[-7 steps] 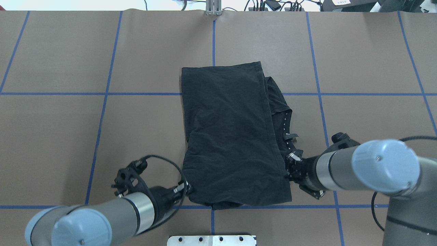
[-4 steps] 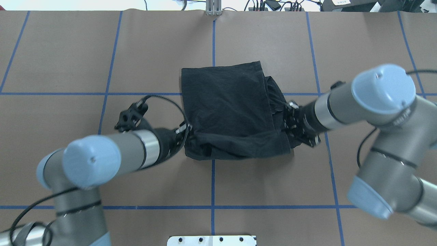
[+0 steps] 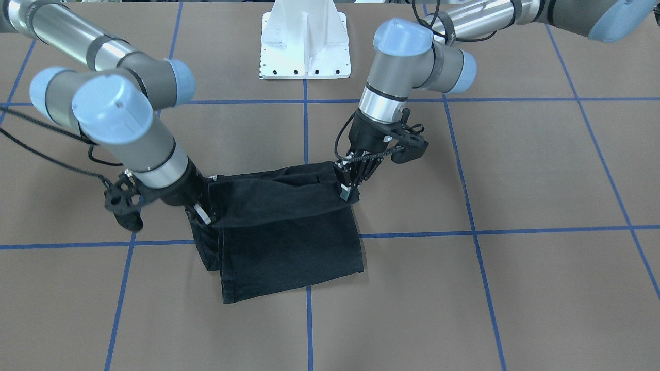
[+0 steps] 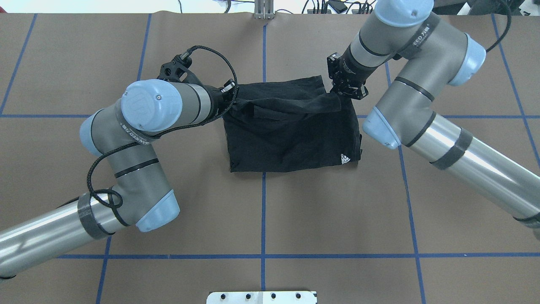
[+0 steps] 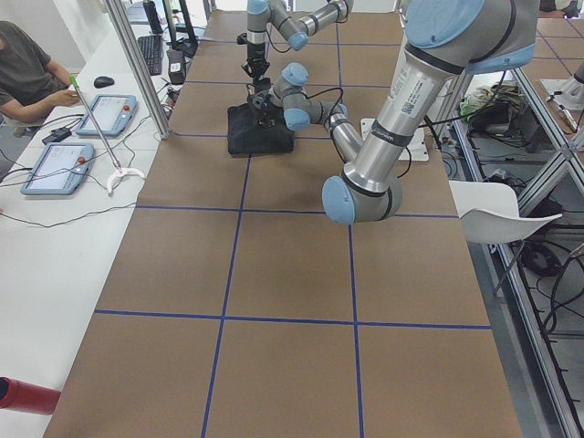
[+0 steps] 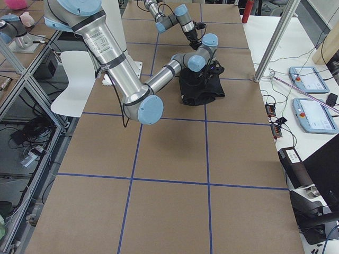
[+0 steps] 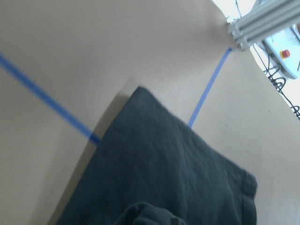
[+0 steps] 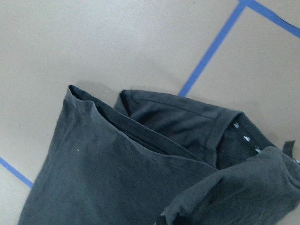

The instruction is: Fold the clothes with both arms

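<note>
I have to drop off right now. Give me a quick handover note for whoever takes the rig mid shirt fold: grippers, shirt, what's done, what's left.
Left gripper: shut on the far left corner of the T-shirt.
Right gripper: shut on the far right corner; the held edge is stretched between the two and slightly rumpled.
T-shirt: doubled over on the table, white logo facing up at the near right corner.
Done: near half brought over the far half.
Left: lower, open both grippers, withdraw, check the edges line up; probably one more fold.
</note>
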`<action>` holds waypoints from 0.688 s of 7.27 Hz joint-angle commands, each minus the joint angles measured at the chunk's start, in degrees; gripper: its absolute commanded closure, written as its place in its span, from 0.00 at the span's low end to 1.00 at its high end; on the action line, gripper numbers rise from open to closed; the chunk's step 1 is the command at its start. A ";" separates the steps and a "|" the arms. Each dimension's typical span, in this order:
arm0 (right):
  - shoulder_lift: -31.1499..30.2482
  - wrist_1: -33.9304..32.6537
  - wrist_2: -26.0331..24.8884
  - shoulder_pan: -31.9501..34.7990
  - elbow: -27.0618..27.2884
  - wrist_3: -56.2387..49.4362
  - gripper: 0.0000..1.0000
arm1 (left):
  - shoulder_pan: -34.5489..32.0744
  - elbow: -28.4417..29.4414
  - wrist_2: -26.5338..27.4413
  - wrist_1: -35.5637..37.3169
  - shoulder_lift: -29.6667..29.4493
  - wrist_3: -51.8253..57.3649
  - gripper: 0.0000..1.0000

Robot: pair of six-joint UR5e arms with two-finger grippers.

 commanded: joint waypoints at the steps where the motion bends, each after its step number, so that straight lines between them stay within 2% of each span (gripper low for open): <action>1: 10.63 7.61 0.13 2.78 -22.01 -8.62 0.33 | -5.06 17.72 -0.32 -12.13 -5.02 6.94 0.36; 2: 12.50 13.07 -0.04 3.67 -28.54 -12.82 0.00 | -6.65 23.55 -0.23 -14.80 -8.00 10.46 0.00; 5: 13.22 13.21 -0.13 4.46 -28.61 -15.59 0.00 | -8.94 24.32 -1.10 -14.92 -9.35 11.80 0.00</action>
